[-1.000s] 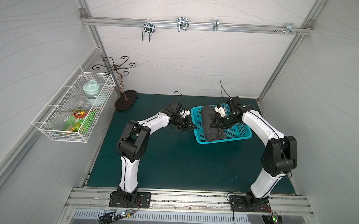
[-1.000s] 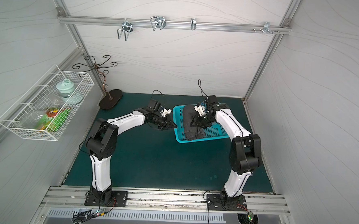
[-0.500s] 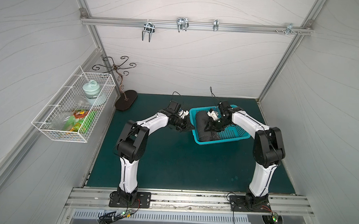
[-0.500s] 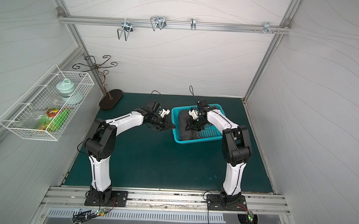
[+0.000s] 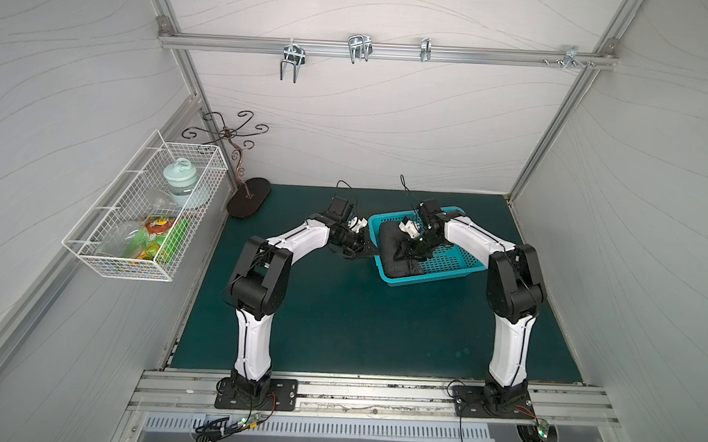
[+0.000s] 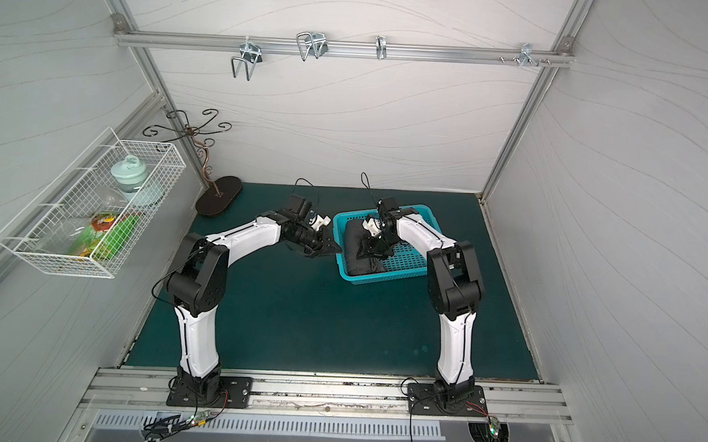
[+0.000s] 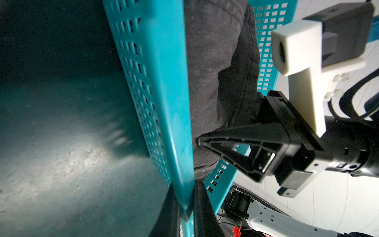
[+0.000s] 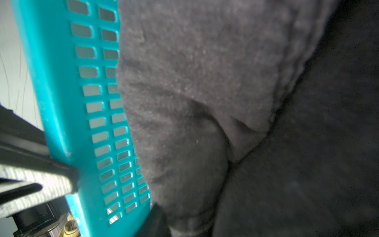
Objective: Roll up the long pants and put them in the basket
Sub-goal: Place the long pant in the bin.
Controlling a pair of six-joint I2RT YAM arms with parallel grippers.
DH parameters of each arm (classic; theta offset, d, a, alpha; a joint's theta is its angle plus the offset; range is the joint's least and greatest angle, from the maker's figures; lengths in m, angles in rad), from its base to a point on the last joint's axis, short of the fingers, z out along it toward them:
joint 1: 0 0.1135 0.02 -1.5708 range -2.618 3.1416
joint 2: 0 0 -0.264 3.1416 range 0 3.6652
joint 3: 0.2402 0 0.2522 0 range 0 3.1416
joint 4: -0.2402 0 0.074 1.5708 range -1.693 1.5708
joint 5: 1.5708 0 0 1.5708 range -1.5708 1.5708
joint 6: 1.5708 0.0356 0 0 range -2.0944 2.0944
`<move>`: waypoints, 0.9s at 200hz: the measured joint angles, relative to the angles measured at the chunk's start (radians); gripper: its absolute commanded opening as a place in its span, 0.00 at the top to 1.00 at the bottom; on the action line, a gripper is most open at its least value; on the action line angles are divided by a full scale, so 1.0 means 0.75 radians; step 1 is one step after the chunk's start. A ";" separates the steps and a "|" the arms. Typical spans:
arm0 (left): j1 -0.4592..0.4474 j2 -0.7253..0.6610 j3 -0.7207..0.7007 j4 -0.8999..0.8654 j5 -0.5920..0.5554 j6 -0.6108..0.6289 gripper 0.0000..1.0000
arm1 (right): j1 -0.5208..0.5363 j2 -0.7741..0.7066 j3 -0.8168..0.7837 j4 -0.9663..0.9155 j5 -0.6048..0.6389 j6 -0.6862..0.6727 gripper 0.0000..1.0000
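Observation:
The long pants (image 5: 392, 249) (image 6: 355, 251) lie as a dark grey bundle in the left half of a teal plastic basket (image 5: 436, 278) (image 6: 386, 278) at the back of the green mat. My left gripper (image 5: 372, 254) (image 7: 185, 205) is shut on the basket's left rim (image 7: 170, 82). My right gripper (image 5: 411, 250) (image 6: 373, 252) reaches down into the basket over the bundle. Its jaws stand wide, with pants cloth (image 8: 205, 82) bulging between them. One of its fingers (image 7: 235, 143) rests against the cloth (image 7: 215, 61); the other is hidden behind it.
A white wire basket (image 5: 144, 219) with a jar and packets hangs on the left wall. A metal tree stand (image 5: 248, 202) sits at the back left corner. Hooks hang from a rail (image 5: 357, 47) overhead. Walls close in on three sides.
The basket with the pants has slid a little to the left. My right arm has folded in closer and its jaws have spread wider on the bundle. The left grip is unchanged.

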 measured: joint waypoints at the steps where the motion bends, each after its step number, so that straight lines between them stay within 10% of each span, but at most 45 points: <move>1: 0.000 0.001 0.002 -0.002 0.000 0.001 1.00 | 0.000 0.001 0.000 0.000 0.000 0.001 0.01; 180: -0.004 0.080 0.136 -0.124 0.011 0.098 1.00 | 0.015 -0.074 0.071 -0.116 0.370 -0.077 0.01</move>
